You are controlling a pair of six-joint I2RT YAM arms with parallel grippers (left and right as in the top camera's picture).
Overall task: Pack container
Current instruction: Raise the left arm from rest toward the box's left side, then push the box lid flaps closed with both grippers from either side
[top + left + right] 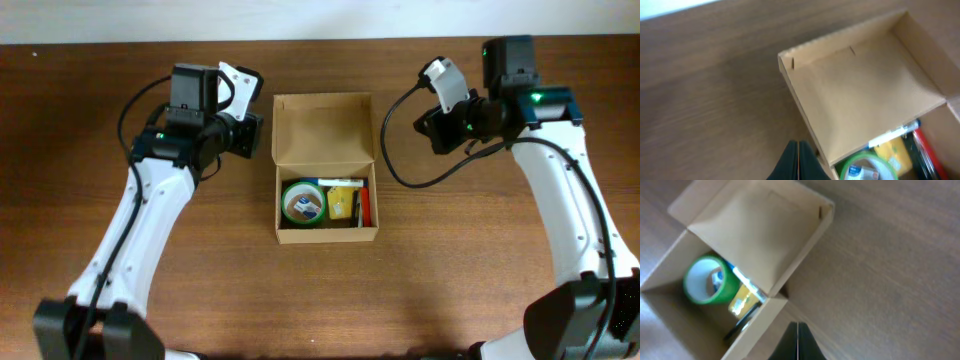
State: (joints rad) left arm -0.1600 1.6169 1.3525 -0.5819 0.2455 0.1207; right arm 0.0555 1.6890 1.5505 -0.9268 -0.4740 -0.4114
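The tan cardboard container (pixel 325 230) sits at the table's middle with its flap lid (pixel 323 128) standing open at the back. Inside lie a green tape roll (pixel 301 202), a yellow packet (pixel 341 204), a red pen and a white marker. In the left wrist view the lid's inside (pixel 860 90) takes up much of the right half, with the tape roll (pixel 867 167) at the bottom. My left gripper (pixel 798 162) is shut and empty, above the table left of the container. My right gripper (pixel 798 342) is shut and empty too, to the right of the container (pixel 760 325).
The brown wooden table (pixel 450 280) spreads around the box. A pale wall strip runs along the far edge. Both arms (pixel 150 230) reach in from the front corners, with black cables looping near each wrist.
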